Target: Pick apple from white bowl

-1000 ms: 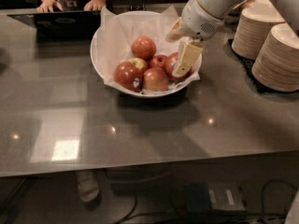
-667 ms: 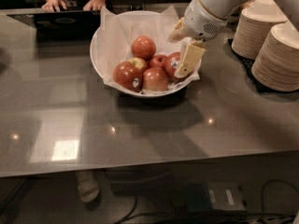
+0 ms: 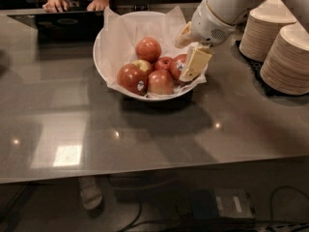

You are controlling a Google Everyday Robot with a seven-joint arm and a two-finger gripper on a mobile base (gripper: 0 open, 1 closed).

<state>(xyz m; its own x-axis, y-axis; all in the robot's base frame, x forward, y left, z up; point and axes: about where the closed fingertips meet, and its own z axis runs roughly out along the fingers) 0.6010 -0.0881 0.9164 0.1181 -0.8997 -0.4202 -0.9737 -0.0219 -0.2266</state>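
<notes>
The white bowl (image 3: 104, 57), lined with crinkled white paper, stands at the back middle of the dark table and holds several apples. The apple (image 3: 176, 65), red with a small pale sticker, lies at the bowl's right side, partly hidden by the nearer finger. My gripper (image 3: 189, 50) hangs over that side on a white arm coming from the upper right. Its beige fingers (image 3: 195, 63) are spread apart, one in front of the apple to its right, the other behind it. I see no grip on the apple.
In the bowl also lie a darker red stickered apple (image 3: 131, 79), a red one at the back (image 3: 148, 49) and a small yellow-green one (image 3: 143, 65). Two stacks of beige paper plates (image 3: 285, 57) stand close to the right. A person's hands (image 3: 58, 4) rest at a laptop (image 3: 67, 25) behind.
The gripper has sunk very slightly at the bowl's right side. The apples and the bowl have not moved.
</notes>
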